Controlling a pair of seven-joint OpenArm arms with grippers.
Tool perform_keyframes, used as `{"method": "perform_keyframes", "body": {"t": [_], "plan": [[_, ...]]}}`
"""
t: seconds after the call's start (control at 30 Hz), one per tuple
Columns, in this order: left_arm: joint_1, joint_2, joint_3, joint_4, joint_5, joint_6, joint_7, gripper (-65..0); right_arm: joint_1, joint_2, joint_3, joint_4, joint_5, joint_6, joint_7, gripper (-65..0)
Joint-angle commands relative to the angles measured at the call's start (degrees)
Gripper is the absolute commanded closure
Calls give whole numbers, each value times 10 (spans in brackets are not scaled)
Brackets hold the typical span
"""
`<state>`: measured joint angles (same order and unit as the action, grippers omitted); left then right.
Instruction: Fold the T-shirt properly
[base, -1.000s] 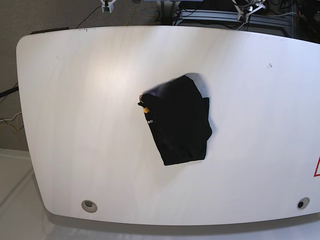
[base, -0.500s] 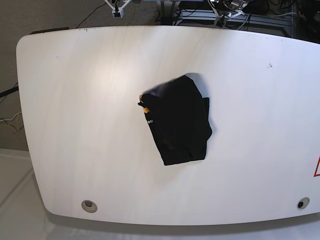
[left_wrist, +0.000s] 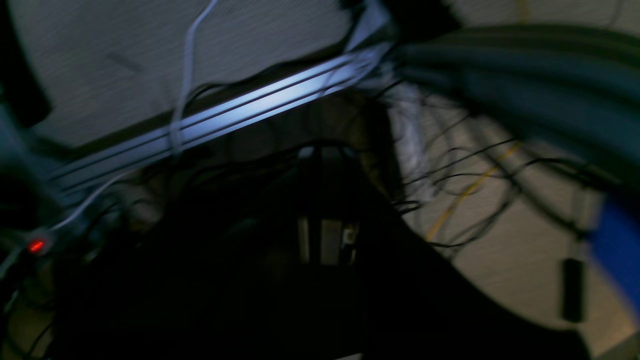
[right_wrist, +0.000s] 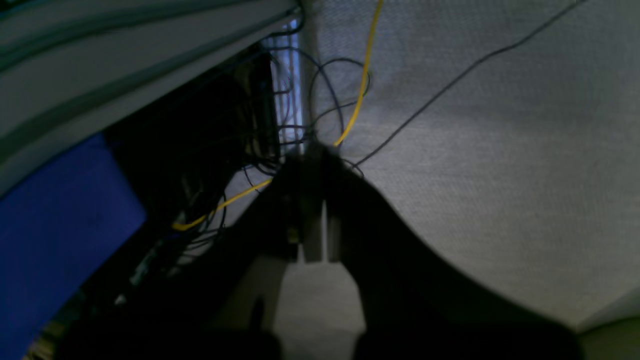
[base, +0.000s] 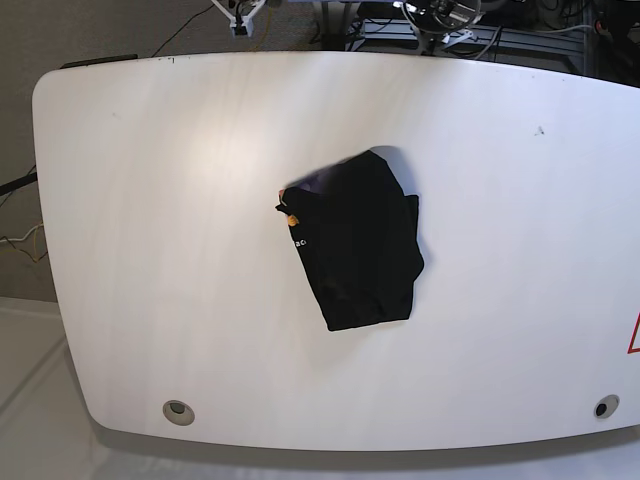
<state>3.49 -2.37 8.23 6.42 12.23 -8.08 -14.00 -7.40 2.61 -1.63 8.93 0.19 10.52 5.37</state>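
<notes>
White bench with rounded corners fills the base view; faint wood grain, bright glare patch left of centre. Two round grommet holes near front edge: one left, one right. Small dark speck upper right. Red triangle mark at right edge. Grey carpet behind the bench, with loose black cables and a yellow cable. Metal rail and tangled wires under it. Blue panel at left of right wrist view. Pale floor at lower left.
</notes>
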Motion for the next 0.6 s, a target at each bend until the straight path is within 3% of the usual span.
{"method": "perform_keyframes", "body": {"t": [0.0, 0.57], "plan": [[3, -7, 1, 0, 1, -1, -3, 0, -3, -1, -1, 0, -1, 4, 0, 0], [4, -9, -3, 0, -1, -1, -3, 0, -6, -12, -2, -1, 0, 4, 3, 0]]}}
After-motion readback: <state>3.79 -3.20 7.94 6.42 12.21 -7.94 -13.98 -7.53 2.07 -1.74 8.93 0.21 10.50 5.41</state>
